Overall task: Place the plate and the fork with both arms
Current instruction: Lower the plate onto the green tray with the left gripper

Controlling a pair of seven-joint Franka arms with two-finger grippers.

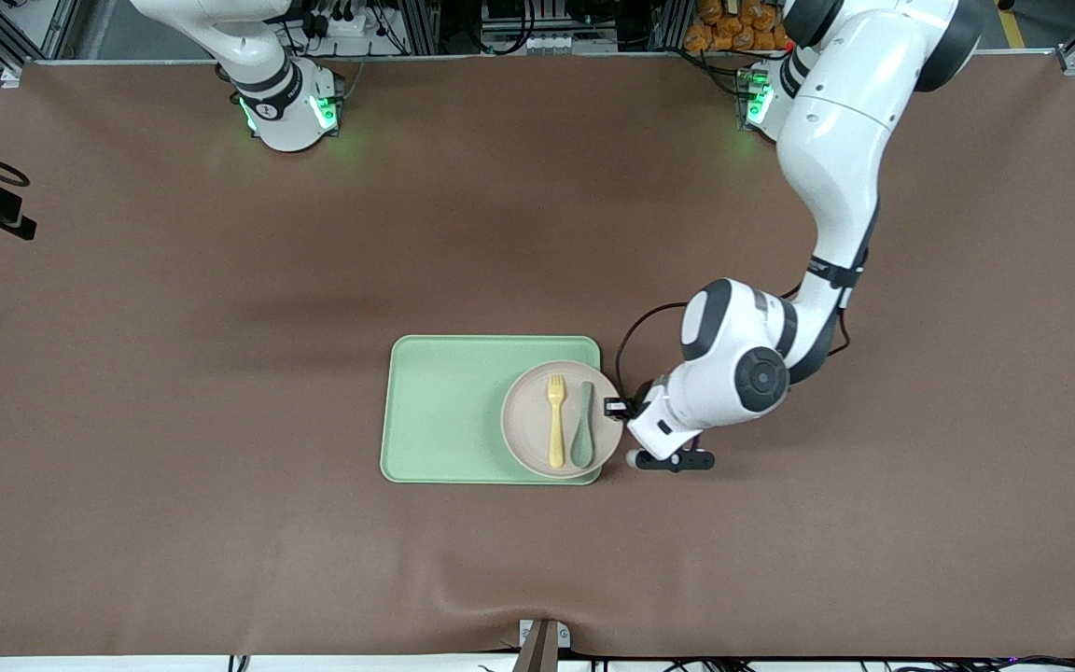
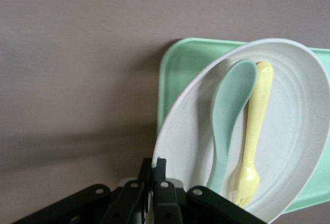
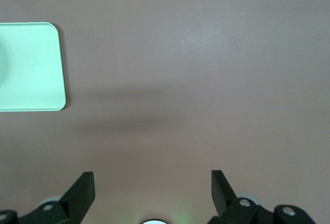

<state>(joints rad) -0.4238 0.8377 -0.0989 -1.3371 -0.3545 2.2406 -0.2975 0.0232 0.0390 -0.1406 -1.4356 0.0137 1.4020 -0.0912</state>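
Two utensils lie side by side on the round off-white matte plate, low centre of the front frame: the small pale yellow plastic fork and a grey-green spoon. Plate is held above the rectangular light green tray, at its end toward the left arm. Left gripper is clamped on the plate's rim. Right gripper waits over bare brown table, fingers apart.
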